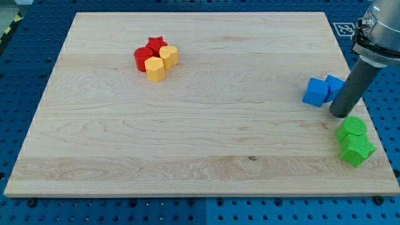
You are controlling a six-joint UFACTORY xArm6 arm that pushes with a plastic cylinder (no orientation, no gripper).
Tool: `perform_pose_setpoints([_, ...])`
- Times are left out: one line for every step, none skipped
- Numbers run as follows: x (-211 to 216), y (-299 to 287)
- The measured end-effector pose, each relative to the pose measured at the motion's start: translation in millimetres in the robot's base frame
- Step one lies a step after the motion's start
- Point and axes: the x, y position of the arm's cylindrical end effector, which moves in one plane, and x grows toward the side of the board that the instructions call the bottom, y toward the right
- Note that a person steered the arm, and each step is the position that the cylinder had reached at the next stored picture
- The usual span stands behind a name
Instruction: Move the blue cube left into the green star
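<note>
Two blue blocks sit side by side near the board's right edge: a blue cube (316, 91) and a second blue block (335, 85) to its right, partly hidden by my rod. The green star (357, 151) lies at the lower right, touching a green cylinder (352, 128) just above it. My tip (340, 115) rests on the board just below and to the right of the blue blocks, and just above and to the left of the green cylinder. It appears to touch the right blue block's lower edge.
A cluster of a red star (156, 45), a red cylinder (142, 58) and two yellow blocks (155, 69), (169, 55) sits at the upper left. The wooden board (187, 125) lies on a blue perforated table; its right edge runs close to the green blocks.
</note>
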Motion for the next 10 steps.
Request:
perform_pose_setpoints([-20.1, 1.0])
perform_pose_setpoints([-41.3, 1.0])
perform_pose_setpoints([-61.3, 1.0])
perform_pose_setpoints([-64.0, 1.0])
perform_pose_setpoints([-64.0, -1.2])
perform_pose_setpoints([-64.0, -1.2])
perform_pose_setpoints([-61.9, -4.8])
perform_pose_setpoints([-58.3, -17.4])
perform_pose_setpoints([-58.1, -25.4])
perform_pose_setpoints([-51.2, -40.9])
